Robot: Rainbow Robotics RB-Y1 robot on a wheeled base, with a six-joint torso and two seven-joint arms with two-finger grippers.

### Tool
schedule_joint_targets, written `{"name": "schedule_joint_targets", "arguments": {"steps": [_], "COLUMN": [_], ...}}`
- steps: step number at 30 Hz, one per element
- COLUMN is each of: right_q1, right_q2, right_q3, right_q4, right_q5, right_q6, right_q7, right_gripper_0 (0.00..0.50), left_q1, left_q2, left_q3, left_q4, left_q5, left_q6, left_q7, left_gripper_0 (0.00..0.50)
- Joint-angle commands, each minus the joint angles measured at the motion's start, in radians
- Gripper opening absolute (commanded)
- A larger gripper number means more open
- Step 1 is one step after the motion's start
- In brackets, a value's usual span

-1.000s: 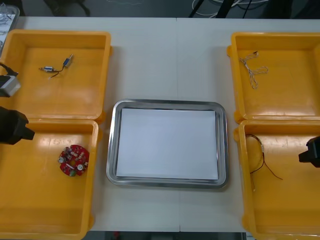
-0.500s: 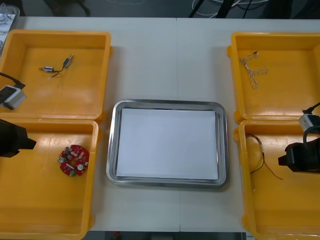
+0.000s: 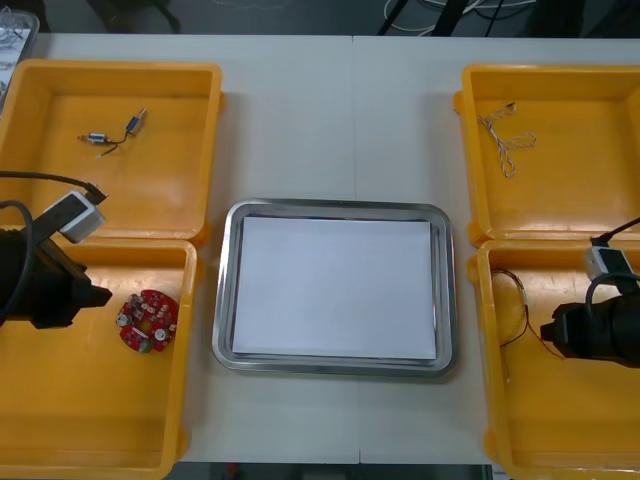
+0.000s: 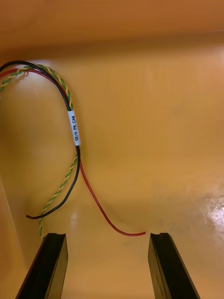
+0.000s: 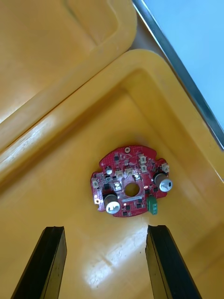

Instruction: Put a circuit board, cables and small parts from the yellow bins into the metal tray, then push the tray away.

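Table (image 3: 340, 110): light, seam running down from top centre
Cords (image 3: 447, 14): black and white, upper right
Clear container (image 3: 14, 30): upper left corner

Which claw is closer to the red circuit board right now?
Left. The left claw hovers just beside the circuit board in its bin; the right claw is across the tray, over the cables.

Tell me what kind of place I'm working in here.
Probably an electronics assembly bench in a lab or workshop: yellow bins holding a board and cables flank a metal tray.
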Motion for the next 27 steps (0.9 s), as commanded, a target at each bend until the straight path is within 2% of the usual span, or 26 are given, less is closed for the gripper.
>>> {"name": "schedule_joint_targets", "arguments": {"steps": [1, 9, 13, 17, 19, 27], "right_q1": [0.048, 0.048, 0.050, 0.053, 0.053, 0.061], "right_q2": [-0.040, -0.052, -0.054, -0.061, -0.068, -0.072], "right_q3": [0.054, 0.110, 0.111, 0.145, 0.162, 0.165], "right_q4": [-0.023, 0.068, 0.074, 0.074, 0.074, 0.075], "right_q5": [0.028, 0.065, 0.088, 0.166, 0.183, 0.122], "right_q6": [-0.060, -0.186, -0.187, -0.187, -0.187, -0.178], "right_q7": [0.040, 0.052, 0.060, 0.062, 0.054, 0.049], "right_gripper_0": [0.500, 0.500, 0.500, 0.500, 0.500, 0.500], "left_q1": [0.071, 0.102, 0.102, 0.102, 0.102, 0.100], "left_q2": [0.088, 0.111, 0.111, 0.110, 0.110, 0.104], "left_q3": [-0.058, -0.112, -0.143, -0.173, -0.184, -0.242], "left_q4": [-0.037, -0.039, -0.037, -0.036, -0.036, -0.029], "left_q5": [-0.031, -0.051, -0.063, -0.083, -0.092, -0.123], "left_q6": [-0.109, -0.190, -0.225, -0.245, -0.250, -0.300], "left_q7": [0.005, 0.017, 0.032, 0.049, 0.057, 0.095], "left_gripper_0": [0.500, 0.500, 0.500, 0.500, 0.500, 0.500]}}
